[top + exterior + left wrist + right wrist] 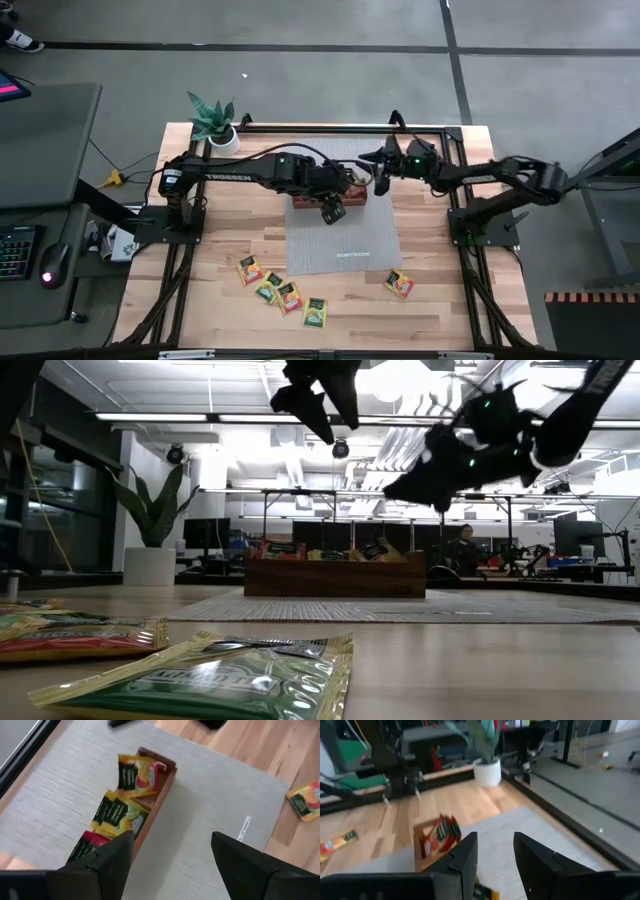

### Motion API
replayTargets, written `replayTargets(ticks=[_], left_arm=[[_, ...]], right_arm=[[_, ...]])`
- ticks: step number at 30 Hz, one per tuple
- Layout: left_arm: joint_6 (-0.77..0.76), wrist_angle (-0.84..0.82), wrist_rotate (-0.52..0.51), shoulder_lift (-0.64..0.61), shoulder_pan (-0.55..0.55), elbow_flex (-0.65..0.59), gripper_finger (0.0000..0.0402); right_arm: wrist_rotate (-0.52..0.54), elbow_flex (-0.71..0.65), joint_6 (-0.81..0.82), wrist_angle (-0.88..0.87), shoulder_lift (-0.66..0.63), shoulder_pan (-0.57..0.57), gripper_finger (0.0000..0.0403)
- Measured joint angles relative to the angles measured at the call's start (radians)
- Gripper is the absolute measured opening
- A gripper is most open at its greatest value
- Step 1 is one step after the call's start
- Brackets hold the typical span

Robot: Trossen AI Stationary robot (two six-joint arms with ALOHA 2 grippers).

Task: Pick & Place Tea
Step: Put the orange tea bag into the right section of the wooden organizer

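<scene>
The brown wooden tray (330,194) stands on the grey mat (340,240), with red, yellow and green tea packets (125,805) standing in its compartments. My left gripper (172,847) hovers open above the mat just near of the tray, nothing between its fingers. My right gripper (495,847) hangs open above the tray's right end (378,178), also empty. More tea packets lie flat on the wood toward the near edge: several at the left (280,292) and one at the right (400,284).
A potted plant (215,122) stands at the far left corner. The black frame rails (330,128) run along the table's far edge and sides. Bare mat lies near of the tray, with open wood between the two groups of loose packets.
</scene>
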Motion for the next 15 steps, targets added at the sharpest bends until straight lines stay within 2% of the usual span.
replayTargets(ticks=[4, 8, 15], left_arm=[[-0.001, -0.011, 0.001, 0.000, -0.021, 0.000, 0.0264], [0.002, 0.009, -0.010, 0.000, -0.056, -0.011, 0.0264], [-0.055, 0.181, 0.000, -0.040, -0.080, -0.207, 0.0264]], right_arm=[[0.012, 0.000, -0.004, -0.106, -0.145, 0.000, 0.0122], [0.012, 0.000, -0.004, -0.307, -0.335, 0.000, 0.0112], [-0.001, 0.000, 0.114, -0.669, -0.688, 0.023, 0.0074]])
